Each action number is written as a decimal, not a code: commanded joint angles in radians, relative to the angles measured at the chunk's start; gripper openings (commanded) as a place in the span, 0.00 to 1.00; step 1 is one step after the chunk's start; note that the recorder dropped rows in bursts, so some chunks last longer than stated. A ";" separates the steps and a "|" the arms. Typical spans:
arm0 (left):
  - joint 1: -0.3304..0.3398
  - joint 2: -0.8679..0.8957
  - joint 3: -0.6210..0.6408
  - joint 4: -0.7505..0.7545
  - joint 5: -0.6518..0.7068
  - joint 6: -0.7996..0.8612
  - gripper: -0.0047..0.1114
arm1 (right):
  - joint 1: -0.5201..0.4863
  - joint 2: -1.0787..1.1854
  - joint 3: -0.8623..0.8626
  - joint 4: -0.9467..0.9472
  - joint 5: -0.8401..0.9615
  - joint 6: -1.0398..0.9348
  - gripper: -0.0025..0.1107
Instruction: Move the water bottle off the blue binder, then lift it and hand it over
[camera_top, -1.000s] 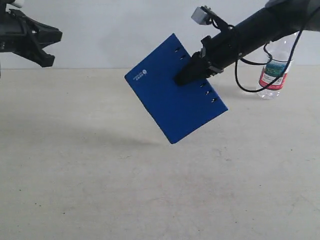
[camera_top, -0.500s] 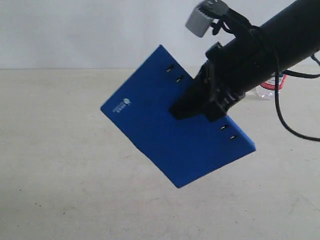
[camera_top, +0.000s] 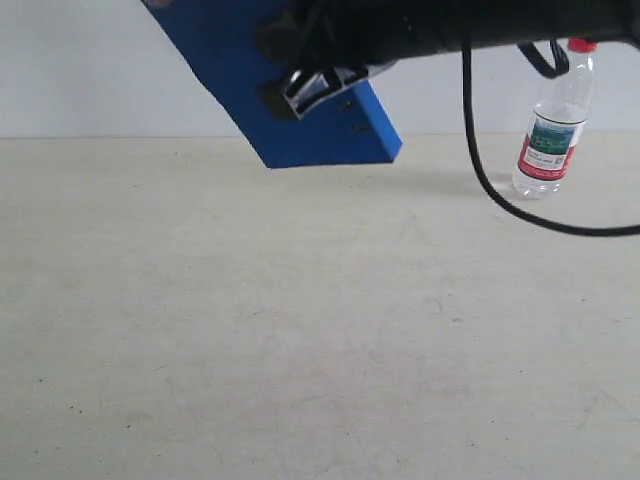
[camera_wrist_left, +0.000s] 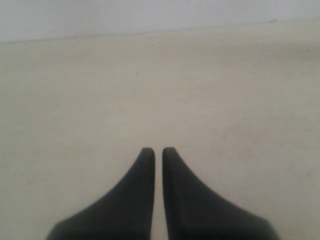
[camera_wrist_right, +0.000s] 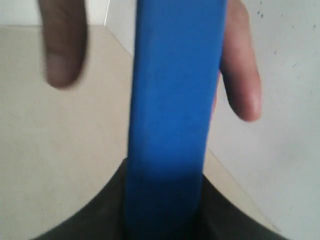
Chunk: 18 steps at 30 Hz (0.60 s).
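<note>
The blue binder (camera_top: 235, 75) hangs in the air at the top of the exterior view, tilted, with my right gripper (camera_top: 292, 92) shut on its punched edge. In the right wrist view the binder (camera_wrist_right: 175, 100) runs edge-on out from between the gripper's (camera_wrist_right: 165, 200) jaws, and a person's fingers (camera_wrist_right: 241, 75) reach around its far end. The water bottle (camera_top: 551, 125), clear with a red cap, stands upright on the table at the far right, apart from the binder. My left gripper (camera_wrist_left: 158, 150) is shut and empty above bare table.
The beige table (camera_top: 300, 320) stretches below, with a pale wall behind it. A black cable (camera_top: 478, 165) loops down from the right arm near the bottle. The left arm is out of the exterior view.
The right arm has carried the binder up and to the left, to the top of the exterior view. The bottle has stayed in place.
</note>
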 joint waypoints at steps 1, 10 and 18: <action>-0.004 -0.008 0.038 -0.012 0.009 -0.015 0.08 | 0.002 -0.009 -0.099 0.022 -0.041 -0.002 0.02; -0.004 -0.008 0.041 -0.012 0.010 -0.015 0.08 | 0.002 -0.009 -0.127 0.022 -0.018 0.048 0.08; -0.004 -0.031 0.041 -0.012 0.089 -0.002 0.08 | 0.001 -0.030 -0.127 0.022 0.006 0.066 0.46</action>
